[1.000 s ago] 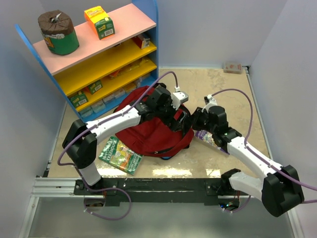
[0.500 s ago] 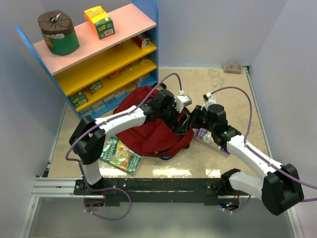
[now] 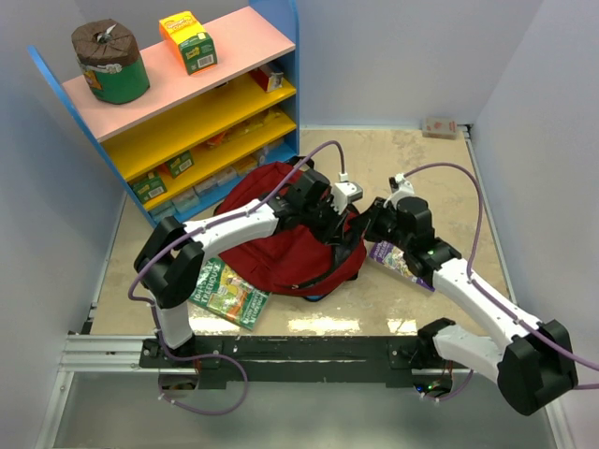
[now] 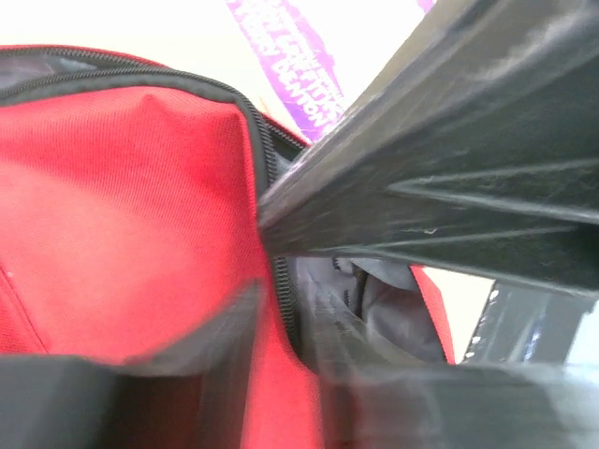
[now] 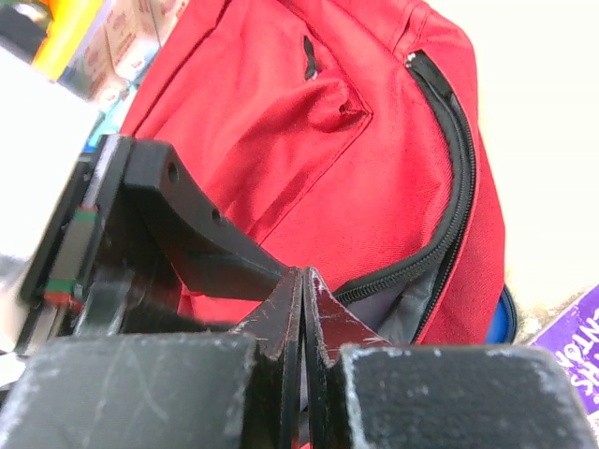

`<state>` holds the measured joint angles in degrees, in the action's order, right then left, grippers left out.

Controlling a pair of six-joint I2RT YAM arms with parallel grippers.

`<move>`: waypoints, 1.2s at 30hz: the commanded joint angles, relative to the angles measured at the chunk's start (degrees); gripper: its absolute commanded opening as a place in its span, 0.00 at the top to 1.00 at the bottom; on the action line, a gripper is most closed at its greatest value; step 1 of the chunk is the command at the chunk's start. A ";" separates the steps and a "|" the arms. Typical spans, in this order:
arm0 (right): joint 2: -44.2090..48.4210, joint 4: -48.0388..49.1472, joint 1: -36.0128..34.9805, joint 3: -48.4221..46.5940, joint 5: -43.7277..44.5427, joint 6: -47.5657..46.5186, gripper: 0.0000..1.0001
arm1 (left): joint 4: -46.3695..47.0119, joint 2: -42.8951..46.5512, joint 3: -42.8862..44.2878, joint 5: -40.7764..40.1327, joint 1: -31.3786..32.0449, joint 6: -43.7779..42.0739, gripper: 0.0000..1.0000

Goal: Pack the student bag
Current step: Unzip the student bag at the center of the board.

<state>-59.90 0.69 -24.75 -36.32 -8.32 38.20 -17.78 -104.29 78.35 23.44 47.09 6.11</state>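
Right claw [image 5: 302, 281]: tips pressed shut, at open edge of dark-red soft fabric backpack [image 5: 309, 140]. Left claw [image 3: 335, 232]: just beside right claw, same edge; slightly open; whether closing cannot tell.

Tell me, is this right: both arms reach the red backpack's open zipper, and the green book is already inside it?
Not quite. The green book lies on the table beside the red backpack, not inside it; the top view shows this. Both arms do reach the open zipper.
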 commanded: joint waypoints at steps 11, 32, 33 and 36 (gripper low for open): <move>9.10 -4.91 -0.12 5.11 2.52 -0.23 0.94 | -4.72 8.48 9.80 -9.64 -7.27 -5.49 1.00; 6.20 -18.17 -0.73 -0.59 10.40 -2.52 0.57 | -10.87 23.24 -2.66 8.82 -8.86 -16.65 1.00; 6.20 -18.87 -0.65 -3.03 15.30 -1.82 0.45 | -10.96 24.04 -4.41 8.55 -9.03 -16.83 1.00; 2.34 -21.86 -0.47 -7.78 23.92 0.30 0.37 | -11.05 26.85 -6.88 7.68 -10.61 -16.74 1.00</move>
<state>-55.18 -16.64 -25.45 -36.45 1.58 35.99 -28.49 -82.83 73.93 29.02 38.04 -8.86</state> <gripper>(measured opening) 0.588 0.039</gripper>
